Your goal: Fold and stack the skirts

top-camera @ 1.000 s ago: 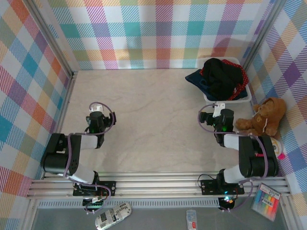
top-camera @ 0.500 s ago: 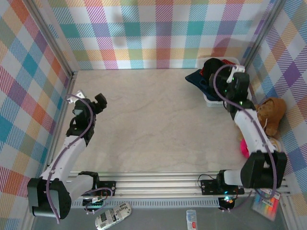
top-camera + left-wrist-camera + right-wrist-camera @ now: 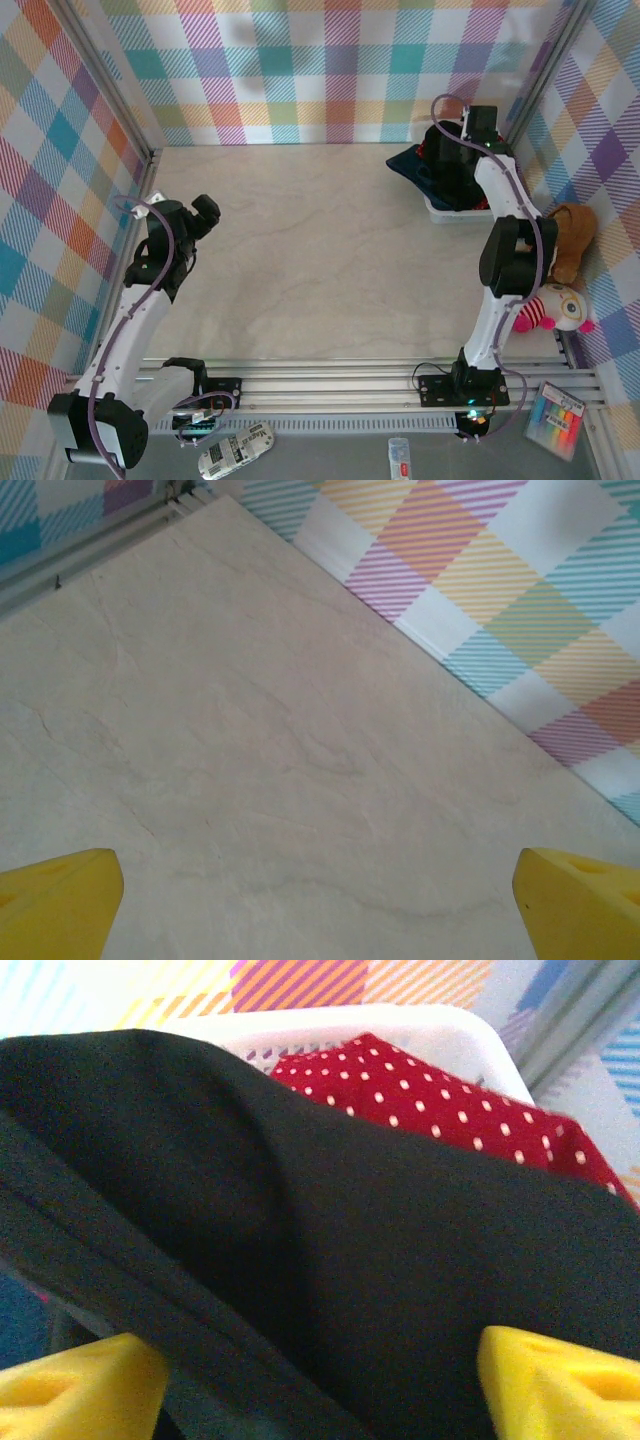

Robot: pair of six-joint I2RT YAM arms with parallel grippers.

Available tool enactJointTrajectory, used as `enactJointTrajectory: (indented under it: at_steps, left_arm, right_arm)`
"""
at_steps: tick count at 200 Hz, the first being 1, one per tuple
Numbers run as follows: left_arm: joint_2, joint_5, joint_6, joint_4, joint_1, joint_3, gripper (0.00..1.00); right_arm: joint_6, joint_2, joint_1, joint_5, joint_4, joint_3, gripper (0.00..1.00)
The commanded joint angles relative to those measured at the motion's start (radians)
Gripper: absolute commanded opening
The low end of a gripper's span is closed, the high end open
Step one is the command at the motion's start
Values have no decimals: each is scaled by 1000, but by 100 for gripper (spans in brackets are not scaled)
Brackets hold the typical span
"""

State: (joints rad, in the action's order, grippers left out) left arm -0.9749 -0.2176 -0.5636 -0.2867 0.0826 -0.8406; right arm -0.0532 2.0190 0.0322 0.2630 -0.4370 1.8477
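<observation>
The skirts lie piled in a white mesh basket [image 3: 446, 209] at the back right of the table. A plain black skirt [image 3: 330, 1210] is on top, a red white-dotted one [image 3: 450, 1100] lies behind it, and a dark blue denim one [image 3: 407, 165] hangs over the basket's left side. My right gripper [image 3: 455, 165] is on the pile. In the right wrist view my right gripper [image 3: 320, 1390] has its yellow fingertips [image 3: 560, 1385] apart, with a fold of the black skirt between them. My left gripper [image 3: 205, 212] hovers open over bare table at the left, and the left wrist view shows my left gripper [image 3: 320, 910] holding nothing.
A brown teddy bear [image 3: 570, 235] and a pink-and-white doll [image 3: 550, 310] lie by the right wall, beside my right arm. Checked walls enclose the table [image 3: 320, 260] on three sides. A remote [image 3: 235, 450] and a coloured pack [image 3: 558, 420] lie beyond the near rail.
My right arm has stretched back to the basket, its gripper has risen to the black skirt and its fingers have drawn closer together. My left arm has lifted and swung to the left.
</observation>
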Motion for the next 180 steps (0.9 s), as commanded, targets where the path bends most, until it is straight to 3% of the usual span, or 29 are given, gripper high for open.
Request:
enactJointTrajectory:
  at_steps: [1,11,40,108,135,180]
  left_arm:
    - [29,58,-31,-84,-2,-27,100]
    - [37,77,-32,-90,-4,-19,100]
    - [53,171,-15,-31,-4,29,100]
    - [-37,320,-20,57,-4,14,100]
    - [-83,337,6,22,-4,-40,100]
    - [-117,291,41,-53,-4,-129,100]
  right_arm:
    - [-37,20,-3,5,-113,98,50]
    - [-33,-5,-10,-9,-115,96,34]
    - [16,-120,-36,-94,-141,76,0]
    - [239,-303,-215,-404,-261,186,0]
    - [280,-268,-332,-517,-292,301,0]
    - [315,-72,-528,-745,-417,712,0]
